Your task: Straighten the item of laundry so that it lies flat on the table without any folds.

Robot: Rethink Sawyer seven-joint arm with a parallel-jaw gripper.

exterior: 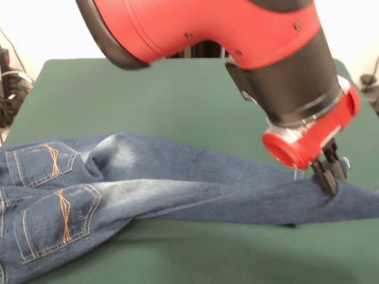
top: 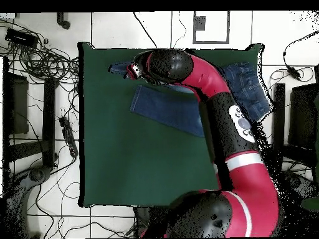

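Note:
The item of laundry (exterior: 177, 189), a small pair of blue jeans, lies across the green table (exterior: 118, 94). Its waist and two orange-stitched pockets (exterior: 56, 216) are at the left, and the legs run to the right, one held up in the air, the other flat on the table. My gripper (exterior: 327, 180) holds a leg up near its right end, its black fingers close together and pinching the denim into a slight ridge. From overhead, the gripper (top: 128, 70) holds a leg end near the table's (top: 124, 162) top edge. The jeans (top: 165, 107) spread one leg flat below it.
My red arm (top: 243, 137) crosses the table's right side in the overhead view and hides part of the jeans. Their waist (top: 249, 87) reaches the table's right edge. Cables and black equipment (top: 37, 62) lie on the floor to the left of the table.

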